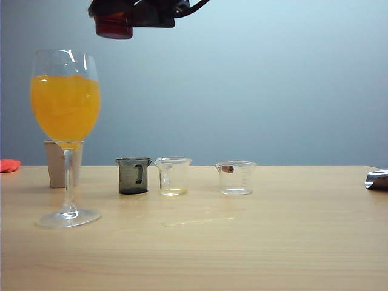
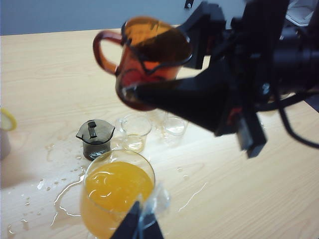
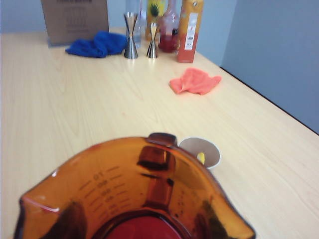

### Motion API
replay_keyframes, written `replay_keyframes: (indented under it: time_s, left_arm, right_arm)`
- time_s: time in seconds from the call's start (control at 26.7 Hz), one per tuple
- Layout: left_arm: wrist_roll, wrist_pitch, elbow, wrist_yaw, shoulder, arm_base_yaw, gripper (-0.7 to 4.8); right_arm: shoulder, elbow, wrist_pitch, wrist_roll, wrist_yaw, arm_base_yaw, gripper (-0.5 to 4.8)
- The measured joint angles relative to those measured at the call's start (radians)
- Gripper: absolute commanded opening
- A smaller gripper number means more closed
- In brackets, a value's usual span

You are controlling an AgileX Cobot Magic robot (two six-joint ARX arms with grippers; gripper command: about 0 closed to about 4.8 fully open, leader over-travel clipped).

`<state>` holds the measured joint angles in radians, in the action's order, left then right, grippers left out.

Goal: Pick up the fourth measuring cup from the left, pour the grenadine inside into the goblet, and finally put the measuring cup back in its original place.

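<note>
Amber plastic fills the right gripper's [image 2: 164,94] grip: its black jaws are clamped on the fourth measuring cup [image 2: 144,59], held high above the goblet [image 2: 117,191], with the grenadine [image 3: 139,230] a dark red pool in the cup's bottom. The left gripper [image 2: 141,226] sits at the goblet's bowl; its jaws are pressed together, holding nothing. Orange juice fills the goblet. Behind it stand a smoky grey cup [image 1: 133,176] and two clear cups [image 1: 173,176]. Spilled droplets [image 2: 60,191] wet the pale wooden table [image 1: 242,242]. A blue-grey wall [image 1: 273,79] backs it.
</note>
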<state>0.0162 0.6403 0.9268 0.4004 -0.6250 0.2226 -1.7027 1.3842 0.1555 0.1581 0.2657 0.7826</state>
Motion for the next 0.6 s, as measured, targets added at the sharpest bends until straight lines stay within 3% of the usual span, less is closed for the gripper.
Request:
replay_keyframes:
  time_s: [0.15,0.6]
  left_arm:
    - [0.0,0.008,0.0,0.0,0.0,0.0,-0.05]
    - [0.0,0.037,0.0,-0.008,-0.002,0.0,-0.05]
  right_arm:
    - [-0.004,-0.001,-0.005,0.082,-0.112,0.032,-0.05]
    - [-0.042,-0.002,0.003,0.339,-0.117,0.054,-0.05]
